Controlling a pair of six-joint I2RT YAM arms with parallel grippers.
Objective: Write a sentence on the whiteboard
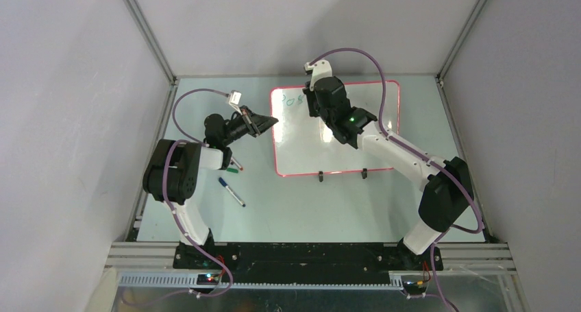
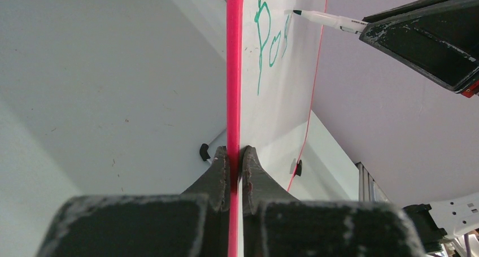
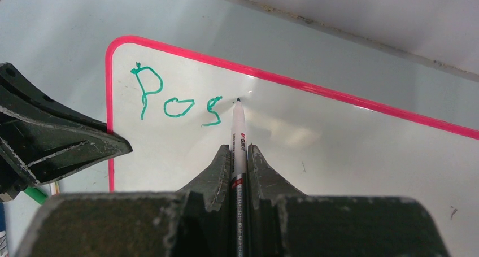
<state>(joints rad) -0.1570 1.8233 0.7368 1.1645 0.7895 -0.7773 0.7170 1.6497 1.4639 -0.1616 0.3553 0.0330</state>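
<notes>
Overhead, a pale grey wall [image 1: 68, 120] closes the left of the frame, with a slanted aluminium post [image 1: 147, 34] running down to the corner of the table [image 1: 294, 209], a pale, matte, greenish-white surface with a few small scuffs. At centre-left the left gripper [image 1: 264, 123] reaches to the right, and its jaws are clamped together on the left rim of the whiteboard [image 1: 308, 147]. Below it three pens lie loose on the table, a red-capped pen, a green pen and, nearer the lower edge, a blue pen [image 1: 231, 192].

The whiteboard sits at centre frame, glossy and rimmed in red-pink, and its two black feet [image 1: 320, 177] show along its lower edge. In its upper left corner the sentence [image 3: 175, 101] so far reads "Pos" in thin green strokes. Just right of the last letter the right gripper [image 3: 240, 149] has its jaws pinched on a white marker [image 3: 238, 133], whose dark tip meets the board's shiny surface.

Right of the board more bare table runs to a second post and another grey wall. Purple cables loop over both arms.
</notes>
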